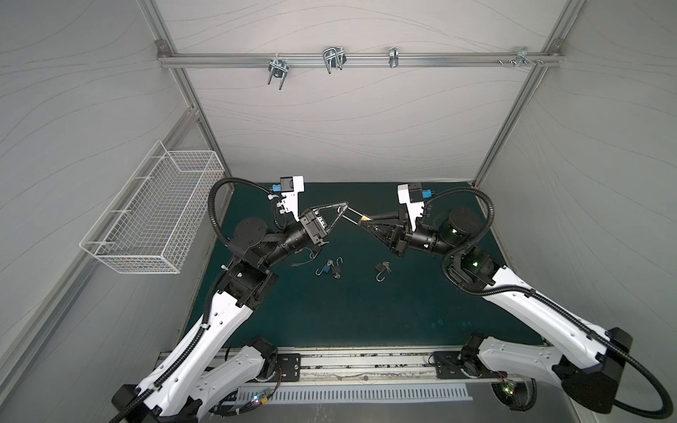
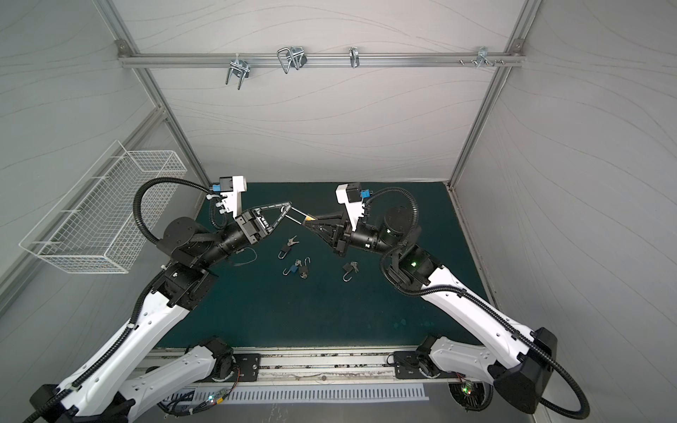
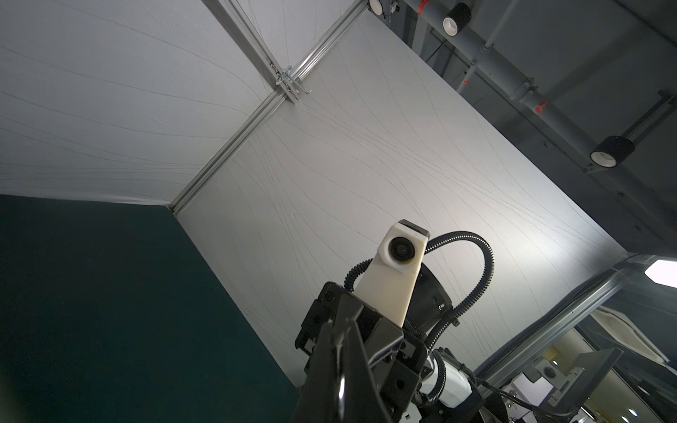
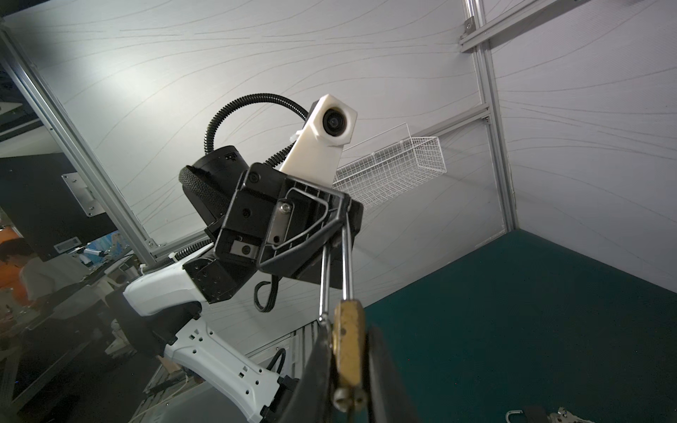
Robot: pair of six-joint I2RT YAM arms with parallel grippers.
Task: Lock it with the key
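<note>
From my station I see both arms raised over the green table (image 1: 366, 322), their hands meeting in mid-air near the back of it. The brass padlock (image 4: 350, 348) hangs between them, well clear of the surface. My right hand (image 1: 363, 221) is clamped on its brass body, a finger pressed against each flat side in the right wrist view. My left hand (image 1: 345, 207) is pinched fully together on the far end of the long steel shackle (image 4: 346, 263), which runs straight from the body up to its tips. A small silvery piece shows at the body's near end in the right wrist view, but I cannot tell whether it is the key. Below the hands, four other padlocks (image 2: 347, 270) lie on the table with their shackles open, one of them blue (image 2: 293, 270), with small keys (image 2: 292, 240) beside them.
</note>
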